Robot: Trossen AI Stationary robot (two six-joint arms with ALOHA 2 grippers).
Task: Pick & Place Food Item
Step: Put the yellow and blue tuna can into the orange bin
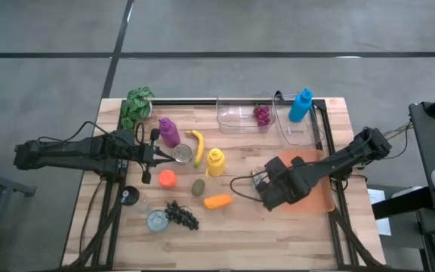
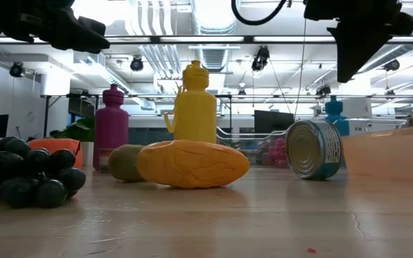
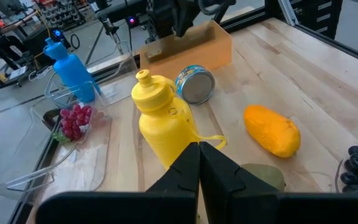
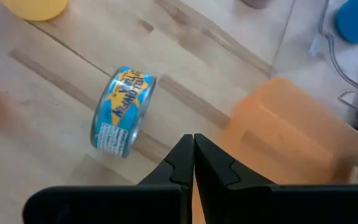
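Note:
A blue-labelled can (image 4: pixel 123 112) lies on its side on the wooden table, next to an orange tray (image 4: pixel 278 137). My right gripper (image 4: pixel 193 142) hangs shut above the table between the can and the tray, tilted steeply down, touching nothing; the high view shows it (image 1: pixel 266 190) at the tray's left edge. An orange food piece (image 2: pixel 192 163) and a kiwi (image 2: pixel 125 162) rest on the table nearer the middle. My left gripper (image 3: pixel 199 155) is shut and held above the table at the left, pointing at the yellow bottle (image 3: pixel 160 121).
Dark grapes (image 1: pixel 181 215), another can (image 1: pixel 157 221) and a black lid (image 1: pixel 129 196) lie near the front left. A banana (image 1: pixel 197 147), a purple bottle (image 1: pixel 168 132) and a plant (image 1: pixel 137 106) sit farther back. Clear bins (image 1: pixel 244 117) at the far edge hold red grapes (image 1: pixel 262 115) and a blue bottle (image 1: pixel 301 104).

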